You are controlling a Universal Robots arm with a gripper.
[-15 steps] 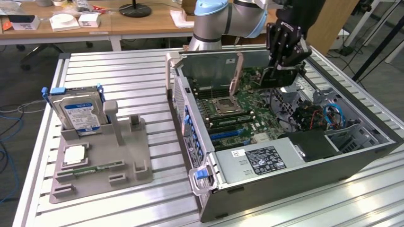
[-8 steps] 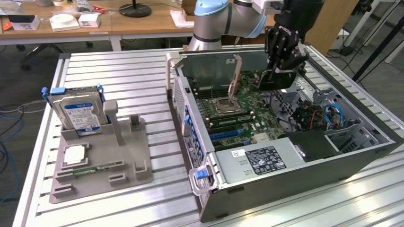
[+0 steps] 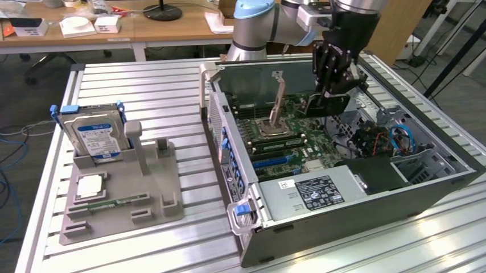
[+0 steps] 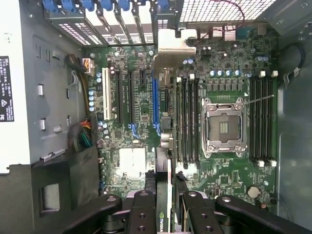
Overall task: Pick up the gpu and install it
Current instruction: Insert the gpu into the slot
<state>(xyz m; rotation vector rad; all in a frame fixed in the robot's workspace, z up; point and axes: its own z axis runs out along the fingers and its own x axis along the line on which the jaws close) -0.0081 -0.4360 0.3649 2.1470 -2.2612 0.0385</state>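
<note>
Fingers (image 4: 142, 214) are part-way closed and clamp the gpu (image 4: 165, 217) by its two faces. In the wrist view the card is seen edge-on, running away from them with its silver bracket (image 4: 171, 48) at the far end. In the exterior view the gpu (image 3: 334, 105) hangs upright above the open case (image 3: 342, 227), clear of the board and not yet seated.

Below the card lies the motherboard (image 4: 224, 180). Its long blue slot (image 4: 156, 102) runs parallel to the card and just beside its line, while the memory slots (image 4: 187, 122) lie on the other side. My judgement is that the care needed here is in alignment: the card's lower edge should sit squarely over the blue slot, not over the memory slots, and the bracket should face the row of blue clips (image 4: 105, 6) at the case wall. The card should stay vertical, since any tilt could catch a slot end or the bracket lip. The grip looks firm enough, but I cannot tell how much of the card sits between the pads.

Farther off, on the bench (image 3: 152, 102), a hard drive (image 3: 95, 133) stands in a grey holder (image 3: 152, 187), well apart from the case.
</note>
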